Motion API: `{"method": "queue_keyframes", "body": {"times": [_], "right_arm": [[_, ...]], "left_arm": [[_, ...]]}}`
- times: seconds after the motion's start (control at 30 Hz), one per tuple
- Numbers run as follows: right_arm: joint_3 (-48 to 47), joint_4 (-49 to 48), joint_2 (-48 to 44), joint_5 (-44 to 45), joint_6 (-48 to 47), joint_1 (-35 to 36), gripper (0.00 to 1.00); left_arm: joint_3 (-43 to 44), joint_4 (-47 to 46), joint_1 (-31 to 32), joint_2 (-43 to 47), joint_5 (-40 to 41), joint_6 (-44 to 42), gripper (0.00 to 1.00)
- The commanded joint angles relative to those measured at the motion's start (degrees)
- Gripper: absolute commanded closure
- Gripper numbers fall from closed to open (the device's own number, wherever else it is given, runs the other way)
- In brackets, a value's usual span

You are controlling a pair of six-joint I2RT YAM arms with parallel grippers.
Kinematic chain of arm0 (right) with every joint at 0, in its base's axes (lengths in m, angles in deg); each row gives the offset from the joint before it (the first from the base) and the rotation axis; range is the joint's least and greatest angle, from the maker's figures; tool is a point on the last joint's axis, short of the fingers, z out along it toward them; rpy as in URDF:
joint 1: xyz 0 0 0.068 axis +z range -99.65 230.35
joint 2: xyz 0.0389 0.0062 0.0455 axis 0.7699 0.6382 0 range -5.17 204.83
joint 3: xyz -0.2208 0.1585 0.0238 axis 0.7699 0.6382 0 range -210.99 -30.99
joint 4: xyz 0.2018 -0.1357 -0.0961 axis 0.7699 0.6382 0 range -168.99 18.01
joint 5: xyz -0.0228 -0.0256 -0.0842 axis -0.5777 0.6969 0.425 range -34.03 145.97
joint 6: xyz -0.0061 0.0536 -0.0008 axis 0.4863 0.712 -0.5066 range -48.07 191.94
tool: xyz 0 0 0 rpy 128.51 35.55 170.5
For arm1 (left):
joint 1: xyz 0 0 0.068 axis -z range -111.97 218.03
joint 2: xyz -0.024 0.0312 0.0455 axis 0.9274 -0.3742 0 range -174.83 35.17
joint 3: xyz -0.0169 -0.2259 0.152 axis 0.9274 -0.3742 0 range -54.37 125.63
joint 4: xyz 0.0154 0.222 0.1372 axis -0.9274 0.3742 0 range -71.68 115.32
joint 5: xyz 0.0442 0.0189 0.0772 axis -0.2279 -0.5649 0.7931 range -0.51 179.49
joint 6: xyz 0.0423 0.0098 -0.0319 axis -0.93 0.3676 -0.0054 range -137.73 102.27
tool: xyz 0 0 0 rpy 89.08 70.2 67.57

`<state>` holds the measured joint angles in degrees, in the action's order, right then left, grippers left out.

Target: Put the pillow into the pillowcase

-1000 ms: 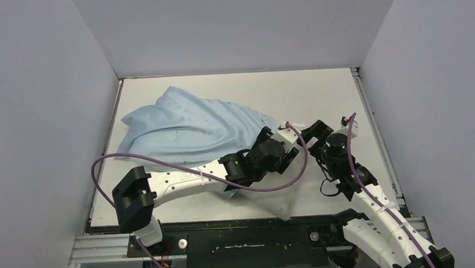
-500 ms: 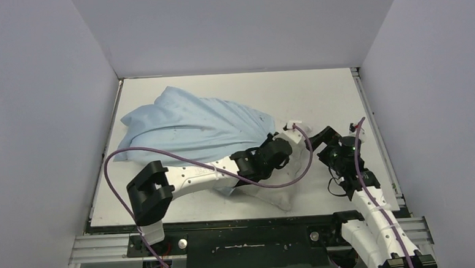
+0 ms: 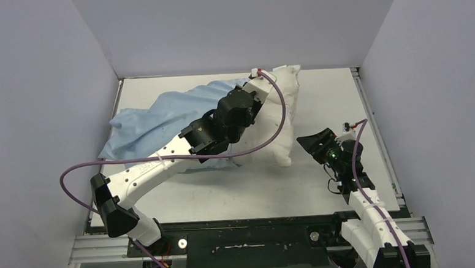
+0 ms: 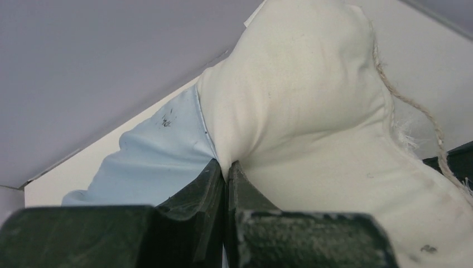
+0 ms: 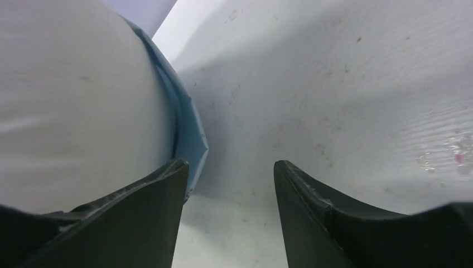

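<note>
**Top view with two wrist views: pillow partly sheathed.** The pillow [image 3: 278, 122] lies right of centre in the top view. Its far end is raised towards the back wall [image 3: 235, 23] and its near end rests on the surface [image 3: 337, 98]. The pillowcase [image 3: 151, 117] spreads from the pillow towards the left of the frame. Both wrist views show its hem crossing the pillow, so the mouth is already around the pillow body. The whole off-white end right of the hem is bare, and how deep the covered end reaches inside cannot be told.

By this reading the insertion is begun but well short of done. The hem must yet be drawn over the exposed end and the cloth settled.

The left gripper [image 3: 258, 77], at upper centre, is clenched on a fold of the pillow right at the hem [image 4: 203, 125]. Whether blue cloth is pinched in too cannot be told. The right gripper [image 3: 306, 144] stands released just beside the pillow's lower right corner. Its jaws are apart and nothing is between them. One finger [image 5: 139, 206] sits close against the pillowcase edge, with bare surface under the other.

**Obstructions.** The left arm [image 3: 181, 152] lies across the pillowcase, and its purple cable [image 3: 280, 116] loops over the bare pillow. A frayed cord [image 4: 413, 103] trails from the pillow seam.
</note>
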<state>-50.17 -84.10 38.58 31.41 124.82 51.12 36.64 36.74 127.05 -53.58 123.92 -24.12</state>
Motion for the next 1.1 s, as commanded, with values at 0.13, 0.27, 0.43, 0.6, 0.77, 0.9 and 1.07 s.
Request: {"method": "queue_keyframes", "body": {"times": [0.13,0.27,0.43,0.6,0.77,0.9,1.07], "right_arm": [[0.8,-28.0,14.1,-2.1,6.0,6.3,0.43],[-0.9,-36.5,20.9,-0.3,6.1,11.8,0.39],[-1.3,-39.8,26.9,4.4,6.2,18.1,0.37],[-1.5,-43.5,32.9,5.5,6.8,20.8,0.38],[-3.1,-45.8,36.5,6.3,6.5,24.0,0.44],[-4.6,-45.4,37.0,7.5,6.5,24.4,0.54],[-7.6,-40.3,34.5,9.2,4.7,24.5,0.95]], "left_arm": [[10.4,-3.9,0.8,4.1,-5.6,-0.1,1.00],[10.8,-4.1,0.9,4.2,-5.8,0.4,1.00],[10.5,-3.6,1.2,4.4,-5.5,1.1,1.00],[10.4,-3.9,1.4,4.6,-5.0,1.0,1.00],[9.5,-4.6,1.5,4.9,-4.7,0.7,1.00],[9.2,-4.7,1.5,5.0,-4.1,0.4,1.00],[8.7,-4.9,1.4,5.5,-2.8,0.1,1.00]]}}
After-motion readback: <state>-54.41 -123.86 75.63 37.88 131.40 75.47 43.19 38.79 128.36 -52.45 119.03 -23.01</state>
